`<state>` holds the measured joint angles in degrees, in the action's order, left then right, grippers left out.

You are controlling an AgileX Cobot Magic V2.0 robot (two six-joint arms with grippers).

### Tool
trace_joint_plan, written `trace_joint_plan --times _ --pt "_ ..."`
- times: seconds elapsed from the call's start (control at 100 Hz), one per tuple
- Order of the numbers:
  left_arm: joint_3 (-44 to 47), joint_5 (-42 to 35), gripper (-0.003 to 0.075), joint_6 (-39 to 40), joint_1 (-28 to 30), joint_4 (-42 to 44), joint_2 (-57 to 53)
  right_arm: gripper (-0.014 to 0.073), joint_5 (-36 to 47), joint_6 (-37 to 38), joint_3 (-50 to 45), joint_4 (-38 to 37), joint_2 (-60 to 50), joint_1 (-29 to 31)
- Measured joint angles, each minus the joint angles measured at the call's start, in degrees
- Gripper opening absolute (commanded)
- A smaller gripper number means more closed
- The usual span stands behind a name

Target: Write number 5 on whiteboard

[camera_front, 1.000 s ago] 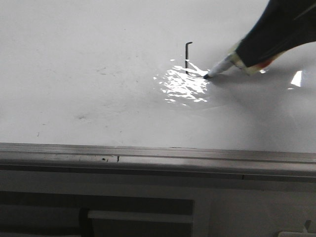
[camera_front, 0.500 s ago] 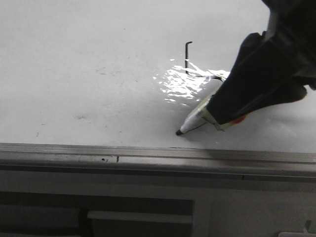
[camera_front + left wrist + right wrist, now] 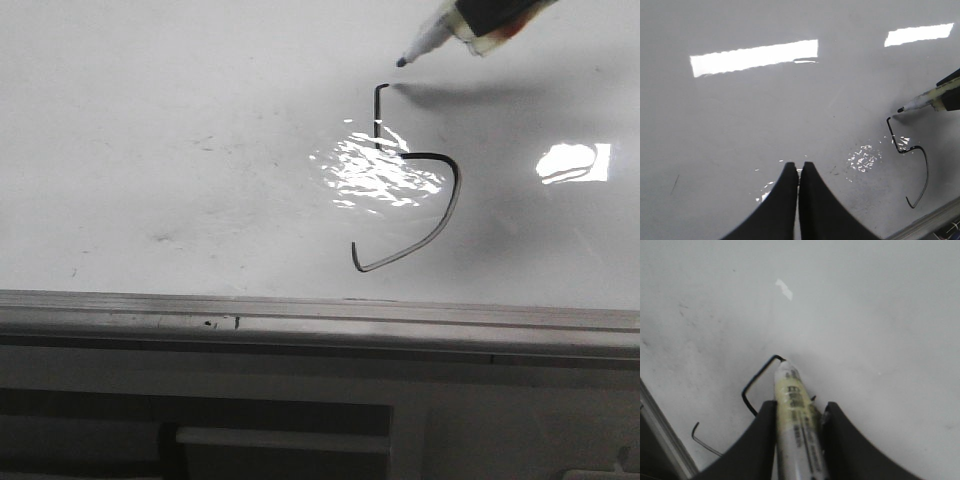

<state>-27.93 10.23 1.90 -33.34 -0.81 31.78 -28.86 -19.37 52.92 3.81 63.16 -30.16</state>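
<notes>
Glossy white filled nearly every view: the whiteboard (image 3: pixel 180 120) lay flat and broad, with faint smudges, a patch of bright glare near its middle, and a grey metal frame edge (image 3: pixel 300 315) along the near side. On the board the number 5 (image 3: pixel 415 200) was seen partly drawn, with a short vertical stem, a very short hook at the top and a wide round belly that ended near the frame. The long top bar was not yet drawn, so the figure was judged to be nearly but not fully complete.

A marker (image 3: pixel 795 410) was held in the right gripper (image 3: pixel 799 412), the jaws being closed against both sides of its pale yellow barrel, with the barrel reaching forward past the fingertips. The marker was judged to be light, stiff and smooth, so that it could slip or turn under pressure; a hold on the middle of the barrel, as seen, was judged to be suitable. The board was judged to be hard and slippery, so only light pressure would be needed.

The marker tip (image 3: pixel 401 62) was seen just above and slightly to the right of the top of the stem, close to the hook; whether it touched the board could not be told. The left gripper (image 3: pixel 798 172) was seen with its fingers pressed together and nothing between them, well apart from the figure.
</notes>
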Motion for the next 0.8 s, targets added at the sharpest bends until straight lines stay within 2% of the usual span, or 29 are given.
trace_joint_plan --times 0.2,0.5,0.8 --pt "0.0 0.0 -0.002 0.0 0.0 0.0 0.0 -0.0042 -0.3 0.0 0.0 -0.3 1.2 0.3" --pt "0.0 0.0 -0.002 0.0 0.0 0.0 0.0 -0.0042 -0.4 0.1 -0.2 0.1 2.8 -2.8" --pt "0.0 0.0 -0.002 0.0 0.0 0.0 0.0 -0.0042 -0.4 1.0 -0.2 2.3 3.9 -0.9"
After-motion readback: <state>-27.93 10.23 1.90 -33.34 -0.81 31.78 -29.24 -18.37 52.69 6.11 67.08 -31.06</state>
